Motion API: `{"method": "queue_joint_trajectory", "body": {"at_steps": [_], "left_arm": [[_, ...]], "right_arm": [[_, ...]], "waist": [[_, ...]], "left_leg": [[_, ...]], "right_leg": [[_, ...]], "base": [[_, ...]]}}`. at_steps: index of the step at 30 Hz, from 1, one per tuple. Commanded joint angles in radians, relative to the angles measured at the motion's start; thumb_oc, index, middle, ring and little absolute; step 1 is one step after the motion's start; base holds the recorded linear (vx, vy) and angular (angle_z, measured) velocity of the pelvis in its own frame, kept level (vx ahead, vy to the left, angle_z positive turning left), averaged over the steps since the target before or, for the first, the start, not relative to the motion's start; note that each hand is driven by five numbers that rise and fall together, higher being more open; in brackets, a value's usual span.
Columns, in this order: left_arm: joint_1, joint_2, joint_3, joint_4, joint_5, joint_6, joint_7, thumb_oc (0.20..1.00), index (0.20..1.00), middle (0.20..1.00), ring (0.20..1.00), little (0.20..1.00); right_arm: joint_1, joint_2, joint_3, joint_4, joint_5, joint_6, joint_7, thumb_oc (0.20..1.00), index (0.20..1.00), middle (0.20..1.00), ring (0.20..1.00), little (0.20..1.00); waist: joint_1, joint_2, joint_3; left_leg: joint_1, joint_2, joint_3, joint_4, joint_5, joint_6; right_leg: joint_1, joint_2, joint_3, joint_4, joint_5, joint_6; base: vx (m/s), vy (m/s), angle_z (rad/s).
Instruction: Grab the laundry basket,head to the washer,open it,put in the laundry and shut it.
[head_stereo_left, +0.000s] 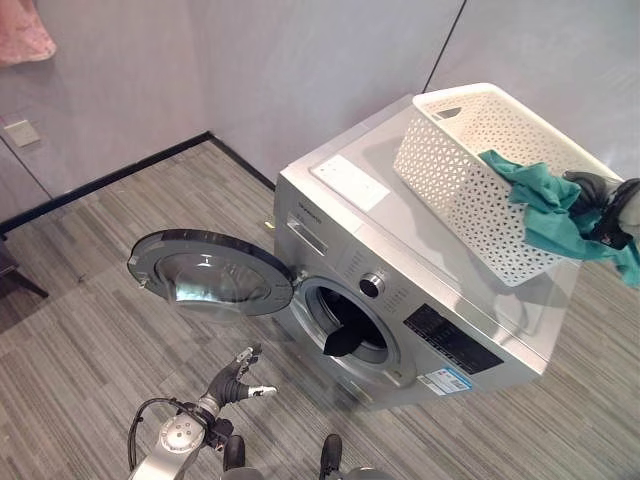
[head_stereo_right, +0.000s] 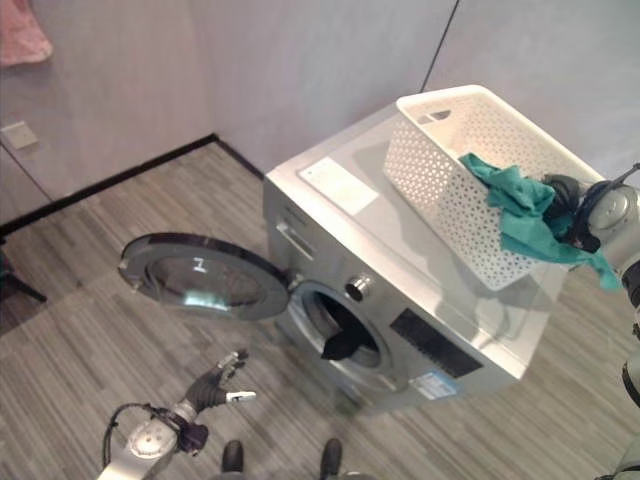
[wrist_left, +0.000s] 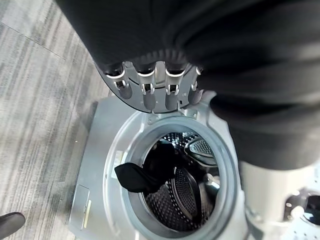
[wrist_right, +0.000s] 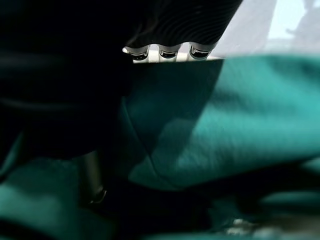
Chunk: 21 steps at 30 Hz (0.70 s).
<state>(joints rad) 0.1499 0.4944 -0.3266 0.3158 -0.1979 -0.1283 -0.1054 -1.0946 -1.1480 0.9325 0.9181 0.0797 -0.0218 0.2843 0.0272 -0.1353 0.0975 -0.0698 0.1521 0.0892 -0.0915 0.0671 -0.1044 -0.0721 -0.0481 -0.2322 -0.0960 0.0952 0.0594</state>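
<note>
A silver washer (head_stereo_left: 400, 230) stands with its round door (head_stereo_left: 210, 272) swung wide open to the left. A black garment (wrist_left: 142, 175) hangs out over the drum's rim. On the washer's top sits the white perforated laundry basket (head_stereo_left: 450, 170). A teal cloth (head_stereo_left: 545, 205) drapes over the basket's right rim, and my right hand (head_stereo_left: 605, 200) is open at it; the teal cloth (wrist_right: 240, 110) lies across the fingers in the right wrist view. My left hand (head_stereo_left: 232, 380) hangs low in front of the door, fingers (wrist_left: 150, 95) relaxed and holding nothing.
Grey walls close in behind the washer, meeting at a corner. A pink cloth (head_stereo_left: 22, 35) hangs at the upper left above a small wall plate (head_stereo_left: 20, 130). A dark furniture leg (head_stereo_left: 15, 275) shows at the left edge. Striped wood floor (head_stereo_left: 90, 330) spreads before the washer.
</note>
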Motion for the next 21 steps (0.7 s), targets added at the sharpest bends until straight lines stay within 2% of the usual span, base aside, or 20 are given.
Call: {"method": "queue_joint_trajectory", "body": {"at_steps": [1, 10, 11, 12, 21], "left_arm": [[-0.065, 0.02, -0.015, -0.051, -0.041, -0.038, 0.013, 1.0, 1.0, 1.0, 1.0, 1.0], [-0.07, 0.025, -0.021, -0.059, -0.054, -0.036, 0.016, 1.0, 1.0, 1.0, 1.0, 1.0], [-0.07, 0.026, -0.023, -0.062, -0.054, -0.036, 0.016, 1.0, 1.0, 1.0, 1.0, 1.0], [-0.07, 0.026, -0.026, -0.06, -0.054, -0.035, 0.016, 1.0, 1.0, 1.0, 1.0, 1.0], [-0.093, 0.015, -0.02, -0.051, -0.058, -0.027, 0.043, 1.0, 1.0, 1.0, 1.0, 1.0]], "right_arm": [[-0.085, -0.01, -0.002, 0.041, -0.015, 0.012, -0.032, 1.0, 1.0, 1.0, 1.0, 1.0], [0.091, 0.038, -0.021, 0.023, -0.059, 0.04, 0.03, 1.0, 1.0, 1.0, 1.0, 1.0], [0.101, 0.039, -0.023, 0.019, -0.064, 0.041, 0.033, 0.551, 0.551, 0.551, 0.551, 0.551], [0.113, 0.041, -0.031, 0.024, -0.065, 0.044, 0.032, 0.2, 0.2, 0.2, 0.2, 0.2], [0.09, 0.104, -0.128, 0.138, -0.039, 0.048, -0.057, 0.2, 0.2, 0.2, 0.2, 0.2]], "waist": [[0.039, -0.027, 0.055], [0.061, -0.014, 0.107], [0.063, -0.015, 0.109], [0.062, -0.016, 0.111], [0.052, -0.032, 0.108]], "left_leg": [[0.002, 0.117, -0.023, 0.004, -0.044, -0.051], [-0.066, 0.123, -0.054, 0.004, -0.016, -0.057], [-0.072, 0.123, -0.057, 0.004, -0.014, -0.057], [-0.074, 0.123, -0.059, 0.004, -0.013, -0.057], [-0.063, 0.125, -0.047, 0.004, -0.021, -0.053]], "right_leg": [[0.053, -0.07, -0.02, 0.009, -0.103, 0.075], [0.014, -0.063, -0.039, 0.009, -0.109, 0.068], [0.011, -0.062, -0.039, 0.009, -0.11, 0.067], [0.008, -0.061, -0.04, 0.009, -0.111, 0.067], [0.007, -0.055, -0.022, 0.009, -0.111, 0.066]], "base": [[0.0, 0.0, 0.0], [0.0, -0.021, 0.13], [0.01, -0.029, 0.12], [0.01, -0.028, 0.13], [0.0, -0.003, 0.01]]}}
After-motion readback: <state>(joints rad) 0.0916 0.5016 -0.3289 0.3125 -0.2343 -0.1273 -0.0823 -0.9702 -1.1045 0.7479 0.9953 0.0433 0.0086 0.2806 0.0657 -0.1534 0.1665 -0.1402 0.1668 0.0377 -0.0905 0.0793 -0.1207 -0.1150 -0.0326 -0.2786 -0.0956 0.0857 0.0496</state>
